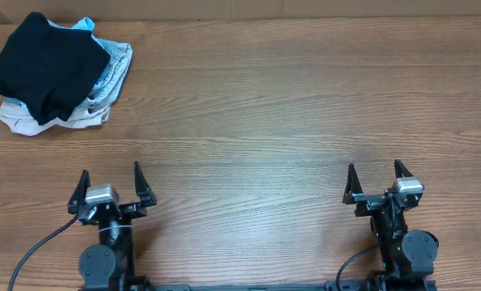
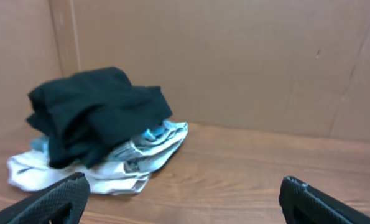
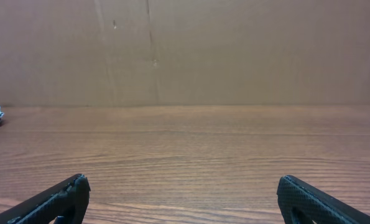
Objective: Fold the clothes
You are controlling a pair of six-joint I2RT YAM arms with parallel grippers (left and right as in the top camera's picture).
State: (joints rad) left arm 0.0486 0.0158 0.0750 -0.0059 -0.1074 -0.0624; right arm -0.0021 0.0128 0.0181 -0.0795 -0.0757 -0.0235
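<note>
No black polo shirt with a collar, chest logo or neck label shows in any view. A bundled black garment (image 1: 42,65) lies on top of a pile at the table's far left corner; it also shows in the left wrist view (image 2: 91,112). No collar or logo shows on it. My left gripper (image 1: 111,171) is open and empty at the near left edge, far from the pile; its fingers frame bare wood (image 2: 185,190). My right gripper (image 1: 375,167) is open and empty at the near right (image 3: 183,190).
Under the black bundle lie light garments: white, beige and pale blue cloth (image 1: 103,85), also in the left wrist view (image 2: 129,165). A brown cardboard wall (image 3: 185,50) stands along the far edge of the wooden table (image 1: 264,121).
</note>
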